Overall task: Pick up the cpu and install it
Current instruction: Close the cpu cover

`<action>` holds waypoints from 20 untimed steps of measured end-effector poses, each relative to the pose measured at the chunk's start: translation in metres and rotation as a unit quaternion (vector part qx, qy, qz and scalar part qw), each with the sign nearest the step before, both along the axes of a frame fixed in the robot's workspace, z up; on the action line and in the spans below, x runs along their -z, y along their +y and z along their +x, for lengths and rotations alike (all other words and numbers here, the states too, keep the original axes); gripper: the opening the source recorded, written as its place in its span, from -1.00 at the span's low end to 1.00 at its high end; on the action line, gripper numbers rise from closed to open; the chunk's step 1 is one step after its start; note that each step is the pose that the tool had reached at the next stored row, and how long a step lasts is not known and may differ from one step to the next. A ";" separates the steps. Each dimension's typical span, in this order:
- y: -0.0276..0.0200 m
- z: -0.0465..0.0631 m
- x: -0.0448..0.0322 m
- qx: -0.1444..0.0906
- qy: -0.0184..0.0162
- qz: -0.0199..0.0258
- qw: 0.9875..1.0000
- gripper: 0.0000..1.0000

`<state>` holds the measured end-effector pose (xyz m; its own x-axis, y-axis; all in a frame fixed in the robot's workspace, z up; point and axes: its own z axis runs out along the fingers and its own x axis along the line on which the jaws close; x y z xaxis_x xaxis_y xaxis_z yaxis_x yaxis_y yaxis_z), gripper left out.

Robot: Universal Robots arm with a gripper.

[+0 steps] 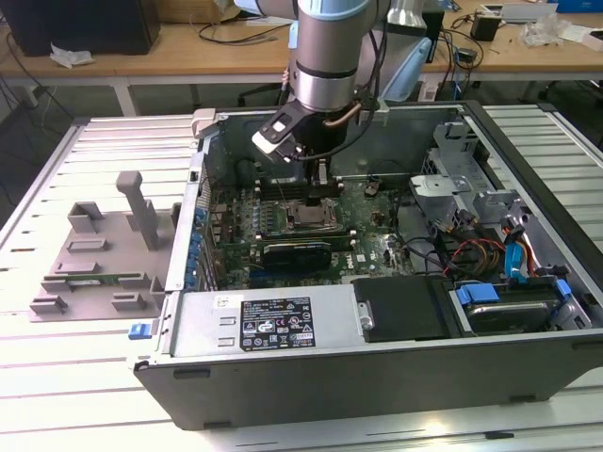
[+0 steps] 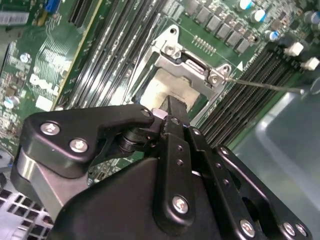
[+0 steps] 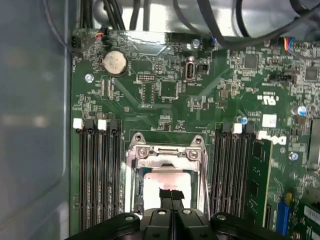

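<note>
Silvery cpu (image 3: 154,180) seemingly sits in socket (image 3: 165,153) under gripper (image 3: 171,193).

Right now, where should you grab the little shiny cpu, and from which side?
By two opposite edges, coming from straight above. The cpu is flat and seems to lie level inside the metal socket frame. Memory slots stand close on both sides, so a sideways way in looks blocked. The tool hangs right over it.
</note>
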<state>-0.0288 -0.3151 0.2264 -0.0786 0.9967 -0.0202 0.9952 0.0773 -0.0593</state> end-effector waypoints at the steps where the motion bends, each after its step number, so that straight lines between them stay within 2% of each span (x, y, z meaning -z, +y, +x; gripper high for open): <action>1: -0.0001 0.000 0.0002 -0.016 0.000 0.000 1.000 -0.79; 2: -0.0001 0.000 0.0002 -0.025 0.000 0.000 1.000 -0.79; 4: -0.0001 0.000 0.0003 -0.028 0.000 0.000 1.000 -0.79; 8: -0.0001 0.000 0.0003 -0.065 0.000 0.000 0.998 -0.79; 10: -0.0001 0.000 0.0004 -0.099 0.000 0.000 0.995 -0.79; 11: -0.0001 0.000 0.0004 -0.108 0.000 0.000 0.994 -0.79; 13: -0.0001 0.000 0.0004 -0.141 0.000 0.000 0.990 -0.79; 14: -0.0001 0.000 0.0004 -0.149 0.000 0.000 0.989 -0.79; 15: -0.0001 0.000 0.0005 -0.162 0.000 0.000 0.987 -0.79; 16: -0.0001 0.000 0.0005 -0.180 0.000 0.000 0.984 -0.79; 20: -0.0001 0.000 0.0005 -0.223 0.000 0.000 0.975 -0.79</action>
